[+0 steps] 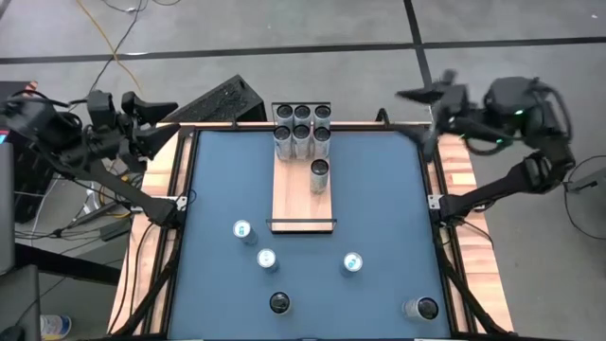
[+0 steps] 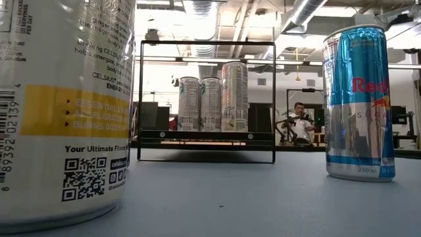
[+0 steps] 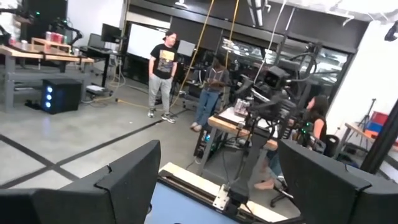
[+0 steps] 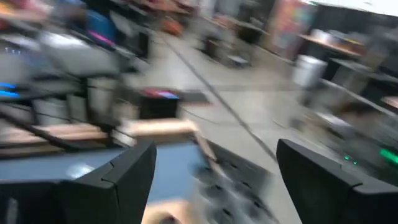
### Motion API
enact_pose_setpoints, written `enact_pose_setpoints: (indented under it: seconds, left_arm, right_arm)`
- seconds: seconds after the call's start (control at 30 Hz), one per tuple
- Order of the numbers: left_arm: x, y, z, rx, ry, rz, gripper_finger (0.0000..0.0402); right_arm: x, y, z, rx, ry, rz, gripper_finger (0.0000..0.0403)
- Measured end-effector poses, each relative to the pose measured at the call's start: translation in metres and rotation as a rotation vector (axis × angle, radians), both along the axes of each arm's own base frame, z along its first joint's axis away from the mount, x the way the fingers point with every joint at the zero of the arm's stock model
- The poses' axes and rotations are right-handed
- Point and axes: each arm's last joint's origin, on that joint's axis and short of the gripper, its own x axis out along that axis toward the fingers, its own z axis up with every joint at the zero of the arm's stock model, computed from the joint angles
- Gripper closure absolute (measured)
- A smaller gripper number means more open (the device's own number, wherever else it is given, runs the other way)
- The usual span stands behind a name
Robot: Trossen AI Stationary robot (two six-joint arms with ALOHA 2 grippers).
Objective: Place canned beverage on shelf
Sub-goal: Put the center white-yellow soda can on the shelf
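Note:
The light-wood shelf (image 1: pixel 303 194) lies at the middle far part of the blue table, with black rails at its short ends. Several cans (image 1: pixel 302 128) stand in a cluster at its far end and one more can (image 1: pixel 319 175) stands nearer the middle. Loose cans stand upright on the table: blue-topped cans (image 1: pixel 243 230), (image 1: pixel 267 259), (image 1: pixel 352 262), a dark-topped can (image 1: pixel 280 303) and another can (image 1: pixel 422 309). My left gripper (image 1: pixel 161 116) is open and empty beyond the table's far left corner. My right gripper (image 1: pixel 421 109) is open and empty above the far right corner.
A black box-like object (image 1: pixel 218 102) lies just beyond the far left corner. In the low view a large white can (image 2: pixel 62 105) stands very near the camera and a blue can (image 2: pixel 360 102) stands on the right. People stand in the room behind.

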Motion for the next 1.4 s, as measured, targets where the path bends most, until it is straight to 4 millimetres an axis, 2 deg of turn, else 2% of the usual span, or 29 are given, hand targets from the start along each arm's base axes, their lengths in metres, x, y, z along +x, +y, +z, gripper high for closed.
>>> enact_pose_setpoints:
  seconds: [0.13,0.27,0.5,0.73,1.03,1.17,1.4]
  left_arm:
    - [0.0,0.0,-0.002,-0.004,0.01,-0.023,0.0093]
    - [0.004,-0.002,-0.009,-0.026,0.062,-0.028,0.0093]
    - [0.009,-0.004,-0.011,-0.038,0.083,-0.002,0.0093]
    - [0.007,-0.001,-0.011,-0.06,0.086,0.1,0.0093]
    - [0.009,-0.002,-0.012,-0.06,0.091,0.099,0.0093]
    - [0.01,-0.002,-0.013,-0.049,0.103,0.099,0.0093]
    - [0.009,-0.002,-0.014,-0.04,0.12,0.1,0.0093]
  right_arm:
    - [-0.019,-0.003,-0.013,0.027,0.126,-0.133,0.0079]
    - [-0.011,-0.003,-0.036,0.094,0.267,-0.149,0.0079]
    - [0.037,-0.004,-0.104,0.068,0.476,-0.117,0.0079]
    - [0.089,-0.015,-0.165,0.06,0.503,0.038,0.0079]
    - [0.133,-0.046,-0.2,0.11,0.56,0.16,0.0079]
    - [0.148,-0.06,-0.213,0.103,0.574,0.191,0.0079]
    - [0.167,-0.073,-0.233,0.053,0.605,0.286,0.0079]
